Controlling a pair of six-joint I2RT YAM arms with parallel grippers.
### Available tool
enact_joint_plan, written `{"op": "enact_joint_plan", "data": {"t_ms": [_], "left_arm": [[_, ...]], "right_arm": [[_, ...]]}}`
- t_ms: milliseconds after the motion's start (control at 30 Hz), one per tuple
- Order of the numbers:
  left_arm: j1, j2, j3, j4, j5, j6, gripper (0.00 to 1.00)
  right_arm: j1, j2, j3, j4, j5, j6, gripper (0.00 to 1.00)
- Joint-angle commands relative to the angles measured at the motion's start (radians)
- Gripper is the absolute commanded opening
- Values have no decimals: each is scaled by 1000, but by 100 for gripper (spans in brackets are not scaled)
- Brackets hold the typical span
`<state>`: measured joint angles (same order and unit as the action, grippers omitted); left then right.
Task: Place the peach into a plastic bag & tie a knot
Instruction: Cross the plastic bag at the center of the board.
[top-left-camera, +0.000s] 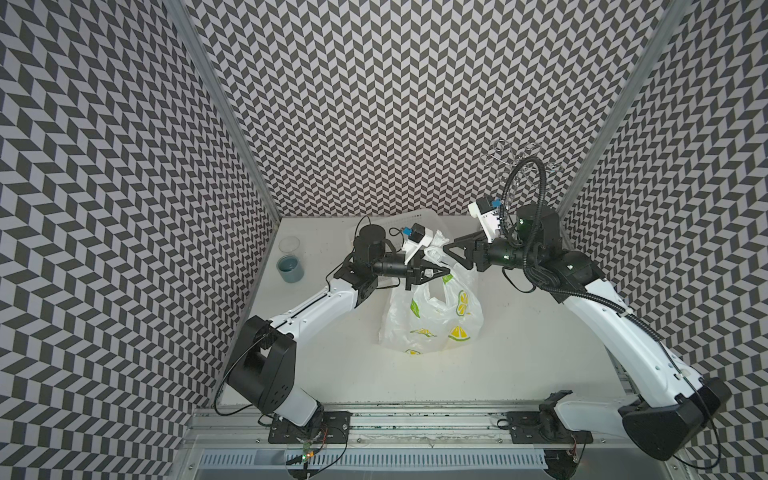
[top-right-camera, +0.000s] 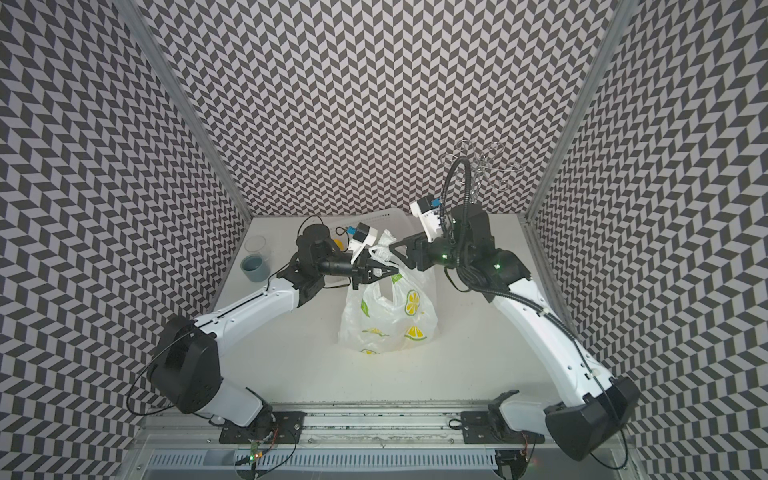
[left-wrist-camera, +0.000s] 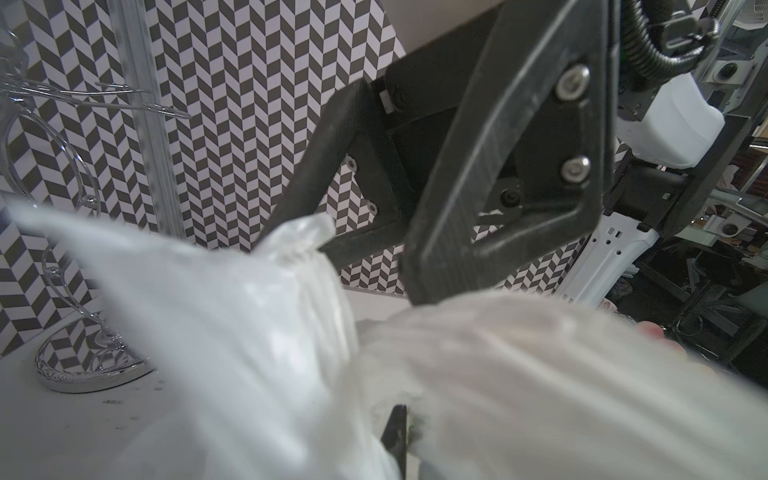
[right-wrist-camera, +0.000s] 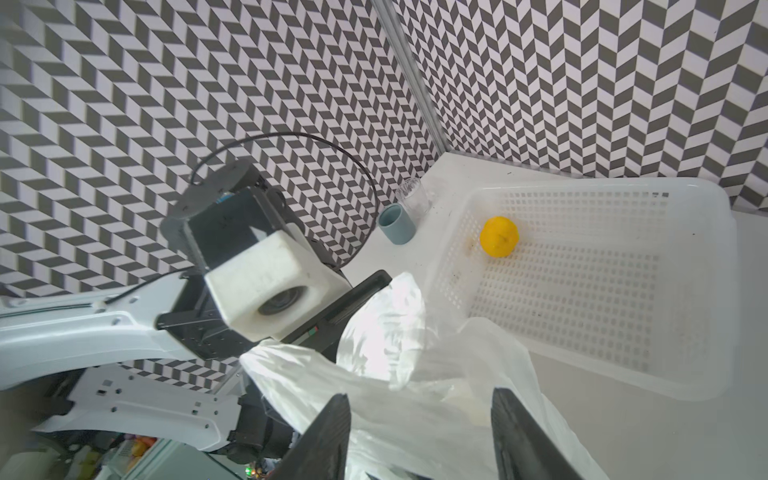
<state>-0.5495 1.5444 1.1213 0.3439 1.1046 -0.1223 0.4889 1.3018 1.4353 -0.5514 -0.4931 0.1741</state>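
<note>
White table (top-left-camera: 519, 332), basket (right-wrist-camera: 582, 185) behind plastic bag (top-left-camera: 432, 320), cup (top-left-camera: 291, 269) aside

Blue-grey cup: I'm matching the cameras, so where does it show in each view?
Both top views: cup on the table near the left-hand wall.
Left wrist: not in it.
Right wrist: cup between wall and white basket.
Shared landmark: plastic bag.

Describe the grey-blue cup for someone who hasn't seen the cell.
Find the white perforated plastic basket at the back wall. Between it and the side wall stand two cups. The opaque grey-blue cup is yours; the clear glass tumbler is not.
</note>
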Motion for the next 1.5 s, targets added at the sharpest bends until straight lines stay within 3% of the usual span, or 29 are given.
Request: {"op": "enact_joint_plan", "data": {"t_ms": [0, 200, 400, 633, 767, 867, 1167, 1267, 1467], "left_arm": [[2, -10, 28, 6, 13, 4, 16], [19, -11, 26, 1, 2, -8, 16], [26, -3, 37, 1, -3, -11, 16], [26, -4, 34, 3, -2, -8, 16], [26, -6, 32, 5, 10, -6, 16], [26, -6, 31, 9, 15, -8, 16], [27, -4, 34, -54, -23, 33, 16], [34, -9, 32, -50, -37, 23, 21], [39, -26, 25, -42, -84, 12, 51]], "right_arm": [[44, 28, 47, -16, 174, -114, 57], [48, 5, 16, 21, 63, -161, 53], [51, 2, 1, 30, -30, -147, 35], [69, 32, 2, 15, -90, -152, 37], [80, 49, 19, 1, -46, -166, 46], [97, 63, 38, -13, -34, -184, 48], [119, 46, 40, 24, -45, -168, 6], [120, 51, 47, 12, -79, -172, 1], [119, 62, 35, 12, -133, -165, 0]]}}
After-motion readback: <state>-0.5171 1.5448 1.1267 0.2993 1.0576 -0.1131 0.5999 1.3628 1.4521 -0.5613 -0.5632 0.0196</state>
